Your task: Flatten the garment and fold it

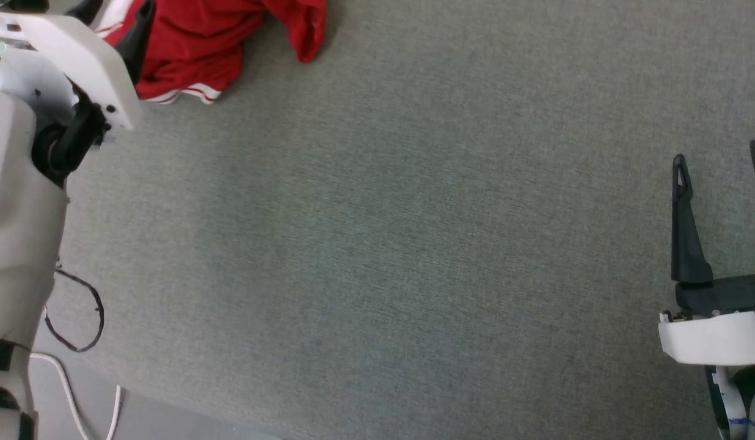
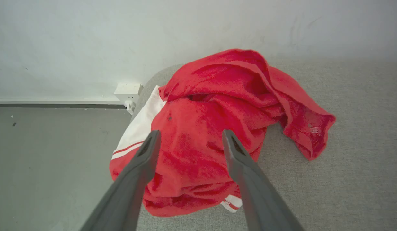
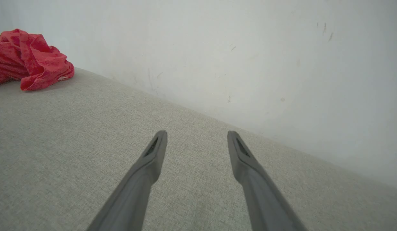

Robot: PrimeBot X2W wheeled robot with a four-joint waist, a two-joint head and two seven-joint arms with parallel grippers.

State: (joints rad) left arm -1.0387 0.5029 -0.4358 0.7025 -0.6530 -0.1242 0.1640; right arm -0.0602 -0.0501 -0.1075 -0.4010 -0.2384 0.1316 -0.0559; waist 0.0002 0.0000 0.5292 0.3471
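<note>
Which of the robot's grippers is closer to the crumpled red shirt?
Left. The left gripper hangs open directly over the red shirt; the right gripper is open far away across the grey surface.

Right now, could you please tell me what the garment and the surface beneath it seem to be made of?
The garment: soft matte fabric, perhaps cotton or polyester; it crumples in limp folds. The surface: grey woven upholstery, apparently, showing a coarse weave.

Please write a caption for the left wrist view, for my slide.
Open left gripper poised over the crumpled red garment on grey fabric surface.
</note>
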